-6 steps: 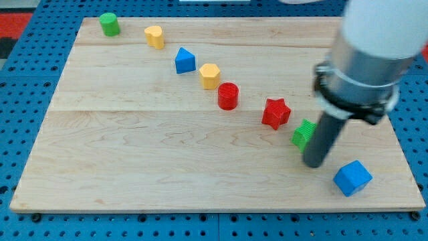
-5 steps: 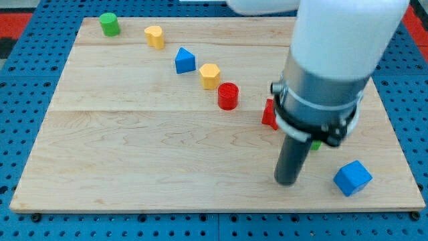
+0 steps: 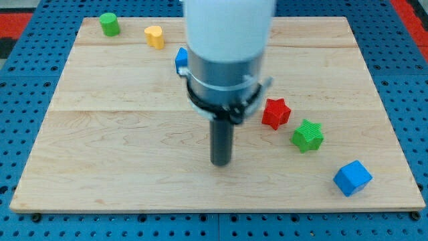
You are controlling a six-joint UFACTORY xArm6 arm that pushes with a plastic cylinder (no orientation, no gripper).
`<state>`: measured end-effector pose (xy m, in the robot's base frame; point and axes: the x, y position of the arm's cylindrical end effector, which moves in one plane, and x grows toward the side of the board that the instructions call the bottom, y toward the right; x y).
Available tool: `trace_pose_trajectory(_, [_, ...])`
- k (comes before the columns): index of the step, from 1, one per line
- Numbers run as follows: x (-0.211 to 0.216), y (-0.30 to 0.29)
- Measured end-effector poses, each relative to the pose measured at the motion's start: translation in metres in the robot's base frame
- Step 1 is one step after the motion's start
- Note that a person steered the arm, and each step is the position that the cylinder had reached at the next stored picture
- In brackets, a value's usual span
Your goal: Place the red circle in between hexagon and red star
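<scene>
Counter (image 3: 120, 161): pale wood board on blue pegboard, fills most of frame.
My tip (image 3: 221, 163): lower centre of frame, on bare wood, no block touching it. Well left of red star, lower-left of it.
Arm body (image 3: 227, 47): big white/grey cylinder, top centre; blocks the view of the mid-board behind it.
Pincer: none on this rig, just the rod; no open/closed state to tell.
Red circle: not visible; can't tell where it sits. Arm body covers centre of board.
Hexagon: not visible either, same reason.
Red star (image 3: 275, 113): right of centre, just right of arm body, flat on counter.
Green star (image 3: 307, 136): lower right of red star, near it but apart.
Blue cube (image 3: 352, 178): lower right of frame, near counter's bottom edge, well apart from green star.
Blue block (image 3: 180, 59): upper centre-left, only a sliver showing at arm body's left edge; shape can't be made out.
Yellow heart (image 3: 154, 37): upper left, near counter's top edge.
Green cylinder (image 3: 109, 24): far upper left, left of yellow heart, apart from it.
Line-up: green cylinder, yellow heart, blue block run diagonally down-right into the arm body; red star, green star, blue cube carry on the same diagonal on its right side.
</scene>
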<state>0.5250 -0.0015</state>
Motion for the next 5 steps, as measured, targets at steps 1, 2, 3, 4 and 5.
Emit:
trace_pose_trajectory(1, [-0.026, -0.01])
trace_pose_trajectory(2, [-0.051, -0.015])
trace_pose_trajectory(3, [-0.083, -0.006])
trace_pose_trajectory(4, [-0.087, 0.007])
trace_pose_trajectory(5, [-0.09, 0.026])
